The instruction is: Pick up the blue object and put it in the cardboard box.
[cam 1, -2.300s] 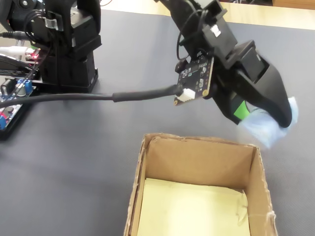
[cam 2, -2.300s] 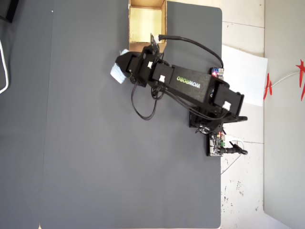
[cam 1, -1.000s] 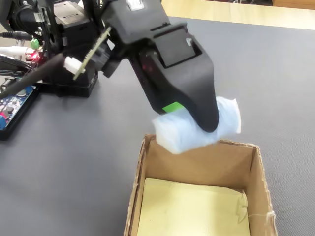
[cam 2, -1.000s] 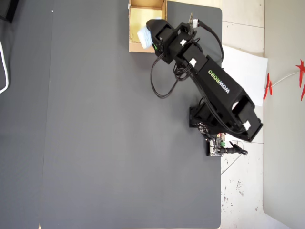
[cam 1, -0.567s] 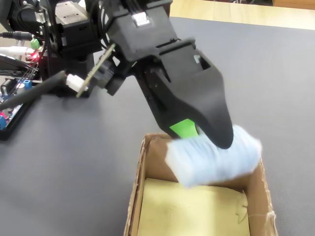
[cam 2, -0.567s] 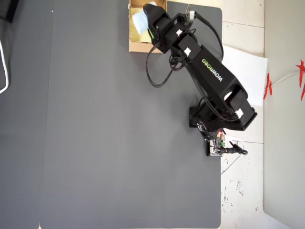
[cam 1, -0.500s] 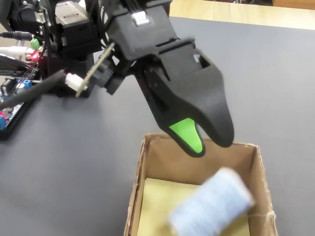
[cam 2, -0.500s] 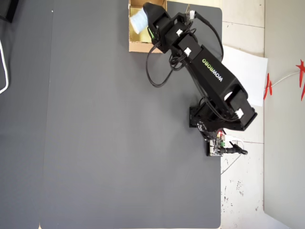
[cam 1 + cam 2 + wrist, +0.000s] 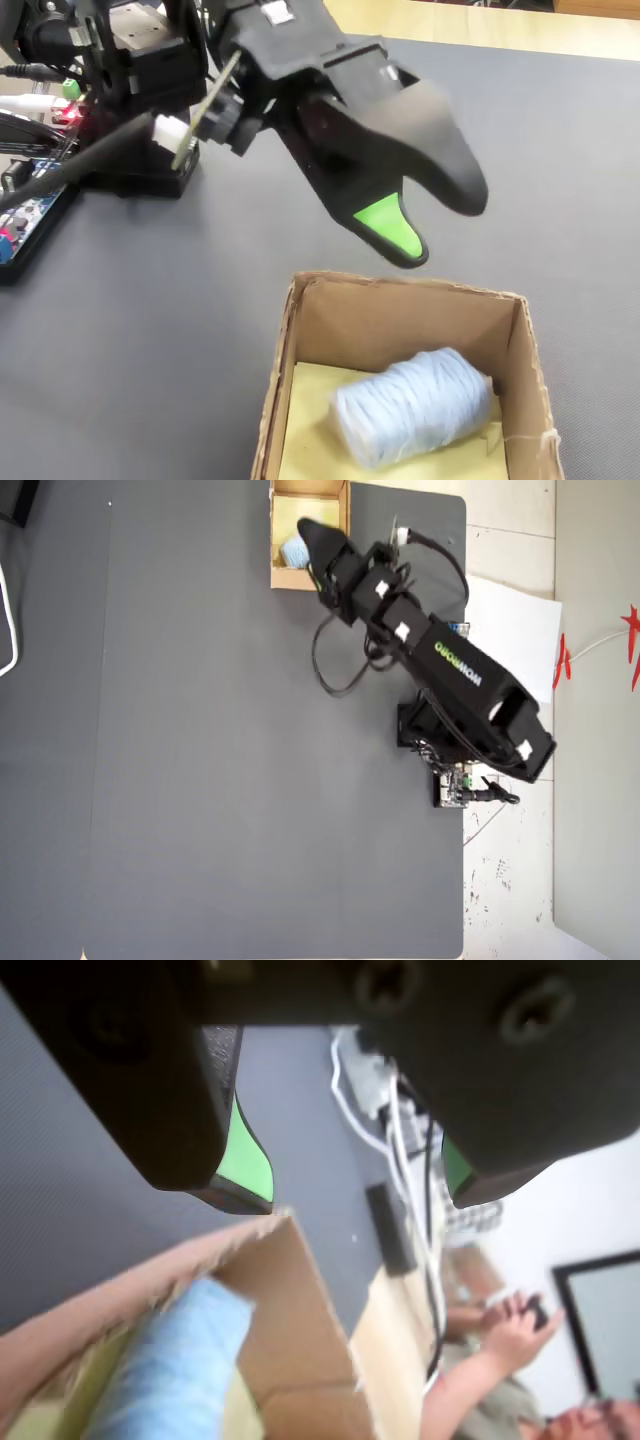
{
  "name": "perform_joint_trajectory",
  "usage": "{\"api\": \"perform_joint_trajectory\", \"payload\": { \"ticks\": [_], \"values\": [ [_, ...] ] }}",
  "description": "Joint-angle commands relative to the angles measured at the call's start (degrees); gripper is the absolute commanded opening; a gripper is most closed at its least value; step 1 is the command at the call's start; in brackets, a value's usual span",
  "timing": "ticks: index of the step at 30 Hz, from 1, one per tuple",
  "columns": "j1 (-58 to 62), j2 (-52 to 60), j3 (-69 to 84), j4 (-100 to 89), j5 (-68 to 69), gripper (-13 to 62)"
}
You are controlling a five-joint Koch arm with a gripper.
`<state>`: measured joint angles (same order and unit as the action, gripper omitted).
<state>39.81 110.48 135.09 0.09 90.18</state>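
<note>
The blue object [image 9: 415, 405] is a pale blue yarn-like bundle. It lies on its side on the yellowish floor of the cardboard box [image 9: 288, 345], touching nothing but the box. My gripper [image 9: 436, 222] hangs open just above the box's far wall, nothing between its green-padded fingers [image 9: 390, 228]. In the wrist view the gripper [image 9: 350, 1185] shows a wide gap, with the blue object [image 9: 170, 1370] inside the box [image 9: 295, 1345] below. From overhead, the gripper [image 9: 306, 532] partly covers the box [image 9: 277, 577] and the blue object [image 9: 292, 550].
The arm's base [image 9: 140, 110] with cables and circuit boards [image 9: 30, 190] stands at the far left on the grey mat. A white paper sheet [image 9: 510, 630] lies beside the mat. A person [image 9: 520, 1360] sits beyond the table's edge.
The gripper carried the blue object over the box, opened, and the bundle dropped in. It now lies still on the box floor, and the gripper has risen slightly.
</note>
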Motion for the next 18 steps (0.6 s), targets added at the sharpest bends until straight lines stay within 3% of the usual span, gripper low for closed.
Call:
{"api": "perform_joint_trajectory", "payload": {
  "ticks": [1,18],
  "values": [
    [-0.7,2.4,-2.8,-7.6,2.0,33.7],
    [-27.1,21.4,21.9,-14.7,1.4,33.8]
  ]
}}
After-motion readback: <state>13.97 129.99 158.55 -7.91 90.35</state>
